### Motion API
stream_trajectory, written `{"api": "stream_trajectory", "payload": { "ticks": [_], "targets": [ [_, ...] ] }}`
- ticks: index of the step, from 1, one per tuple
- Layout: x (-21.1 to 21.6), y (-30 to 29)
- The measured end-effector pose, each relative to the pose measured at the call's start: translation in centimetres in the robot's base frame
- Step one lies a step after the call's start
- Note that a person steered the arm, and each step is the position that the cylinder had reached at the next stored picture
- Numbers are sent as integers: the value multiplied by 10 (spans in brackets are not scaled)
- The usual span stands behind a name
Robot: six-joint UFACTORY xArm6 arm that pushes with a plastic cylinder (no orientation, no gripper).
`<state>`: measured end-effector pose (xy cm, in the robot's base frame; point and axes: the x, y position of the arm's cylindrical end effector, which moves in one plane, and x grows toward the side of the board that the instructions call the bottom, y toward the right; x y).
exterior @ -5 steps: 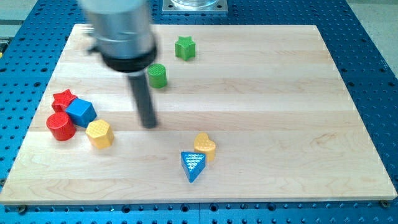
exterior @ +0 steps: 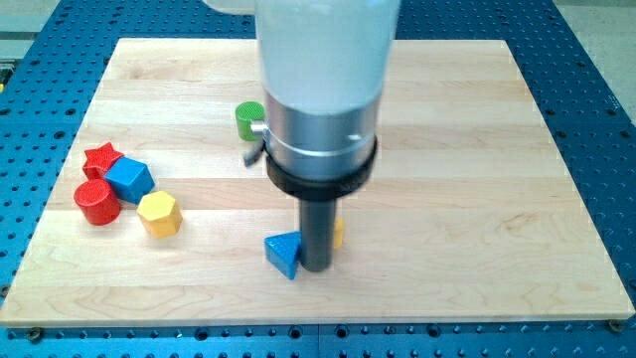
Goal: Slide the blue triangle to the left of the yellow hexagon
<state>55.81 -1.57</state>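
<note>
The blue triangle [exterior: 283, 253] lies near the board's bottom middle. My tip [exterior: 316, 267] touches its right side. The yellow hexagon [exterior: 158, 213] sits at the view's left, well to the left of the triangle. A yellow heart-shaped block [exterior: 339, 233] is mostly hidden behind the rod, only a sliver showing at its right.
A red star [exterior: 100, 156], a blue cube [exterior: 129, 179] and a red cylinder [exterior: 96, 202] cluster just left of the yellow hexagon. A green cylinder [exterior: 247, 119] stands at the upper middle, partly hidden by the arm. The arm hides whatever lies behind it.
The arm swung right to the triangle's right side. The blue triangle slid slightly left, away from the yellow heart. The green star is now hidden behind the arm.
</note>
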Motion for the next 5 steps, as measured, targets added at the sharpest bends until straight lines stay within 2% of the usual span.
{"api": "stream_trajectory", "payload": {
  "ticks": [1,2,5],
  "targets": [
    [-8,-91],
    [33,-48],
    [1,-197]
  ]
}}
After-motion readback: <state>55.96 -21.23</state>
